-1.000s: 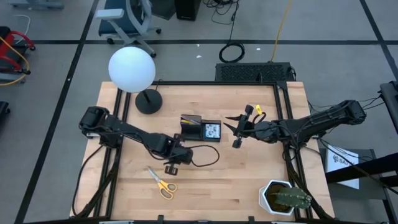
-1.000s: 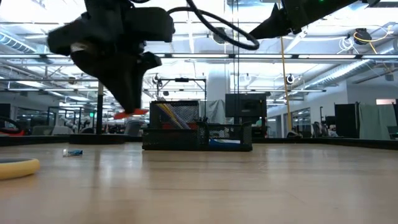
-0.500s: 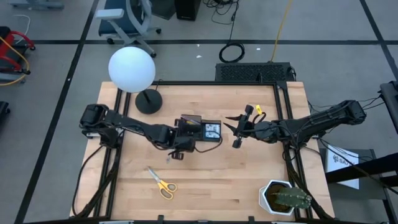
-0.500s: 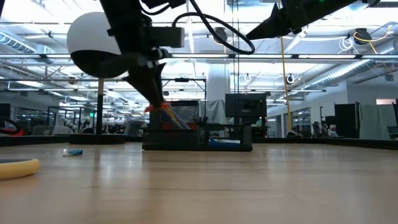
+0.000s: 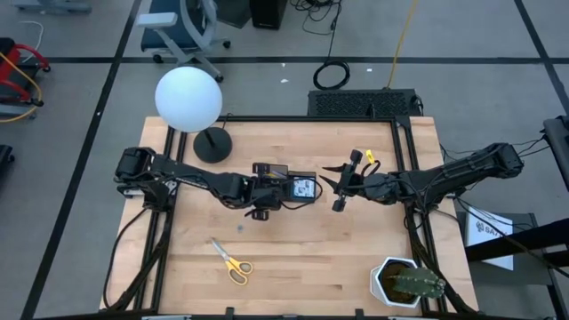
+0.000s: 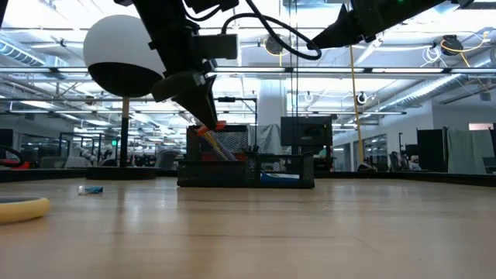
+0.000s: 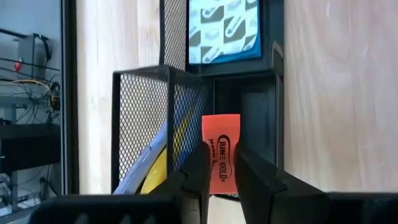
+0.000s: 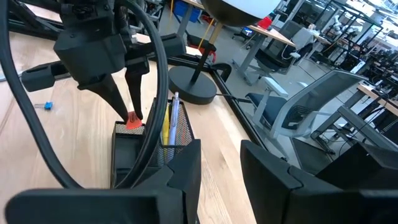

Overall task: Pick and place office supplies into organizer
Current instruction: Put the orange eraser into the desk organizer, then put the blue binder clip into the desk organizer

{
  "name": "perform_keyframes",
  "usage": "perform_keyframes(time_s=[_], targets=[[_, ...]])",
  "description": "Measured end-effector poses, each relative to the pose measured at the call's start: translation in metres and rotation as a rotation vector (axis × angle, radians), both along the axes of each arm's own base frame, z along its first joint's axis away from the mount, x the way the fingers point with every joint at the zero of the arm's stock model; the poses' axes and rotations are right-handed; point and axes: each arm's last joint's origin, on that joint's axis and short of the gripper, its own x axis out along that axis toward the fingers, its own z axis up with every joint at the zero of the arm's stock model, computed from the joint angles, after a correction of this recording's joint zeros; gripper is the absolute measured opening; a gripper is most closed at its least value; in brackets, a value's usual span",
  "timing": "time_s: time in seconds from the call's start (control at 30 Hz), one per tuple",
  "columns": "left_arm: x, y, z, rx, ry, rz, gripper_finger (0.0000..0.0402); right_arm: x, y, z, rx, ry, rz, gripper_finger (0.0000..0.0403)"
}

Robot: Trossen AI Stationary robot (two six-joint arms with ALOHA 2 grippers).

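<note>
From where I stand, the left gripper [image 7: 221, 163] has its two dark fingers clamped on a small flat red-orange eraser-like piece [image 7: 222, 151], hanging directly over the black mesh desk organizer [image 5: 286, 184]. The piece's long axis points down into the low open compartment just beside the tall mesh pen cup [image 7: 148, 124]; a straight drop should do. Farther off, the right gripper [image 5: 340, 186] waits, fingers apart.

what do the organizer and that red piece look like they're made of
The organizer looks like black metal mesh: fine see-through grid walls in a thin, solid matte frame. The red piece, pinched in the left gripper, looks like a rubber eraser or plastic: flat, matte, opaque, with printed black lettering; which one is unclear.
</note>
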Motion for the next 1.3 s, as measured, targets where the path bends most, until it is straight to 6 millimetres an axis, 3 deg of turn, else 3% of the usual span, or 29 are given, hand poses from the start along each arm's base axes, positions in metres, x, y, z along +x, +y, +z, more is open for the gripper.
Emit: perform_keyframes(time_s=[0.3,0.7,1.03,1.3], targets=[[0.001,0.003,0.0,-0.006,-0.014,0.019,0.0067,0.0,0.0,0.0,0.0,0.001,0.0,0.0105],[0.001,0.004,0.001,-0.004,-0.016,0.017,0.0133,0.0,0.0,0.0,0.0,0.001,0.0,0.0105],[0.002,0.004,0.001,-0.011,-0.025,0.028,0.0143,0.0,0.0,-0.001,-0.002,0.007,0.0,0.0105],[-0.005,-0.013,-0.002,-0.109,0.032,-0.008,0.0143,0.0,0.0,-0.001,-0.002,0.008,0.0,0.0105]])
